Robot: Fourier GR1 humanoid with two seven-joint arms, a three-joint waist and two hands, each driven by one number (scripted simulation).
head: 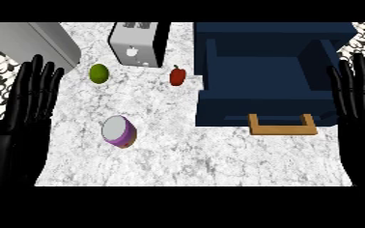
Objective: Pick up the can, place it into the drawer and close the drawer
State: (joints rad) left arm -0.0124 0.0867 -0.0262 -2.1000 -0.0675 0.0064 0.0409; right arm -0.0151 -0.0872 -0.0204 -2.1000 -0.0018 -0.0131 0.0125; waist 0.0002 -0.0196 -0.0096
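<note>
Standing on the marbled worktop point(214, 159), left of centre and near the front edge, the can point(119, 131) shows a pale lid and purple wall and seems tilted a little toward the view; nothing touches it. It looks rigid and probably light, with a smooth curved wall that may slip, so the sides just below the lid rim seem the place to take hold, fingers opposite thumb. The left hand point(30, 96) rests at the left edge and the right hand point(349, 101) at the right edge, both with fingers straight and released, holding nothing; both are well apart from the can. The dark blue drawer point(264, 104) stands pulled out at the right, its wooden handle point(282, 125) toward the front. Behind the can lie a lime point(98, 73) and a red pepper point(177, 76), with a toaster point(137, 43) farther back.
</note>
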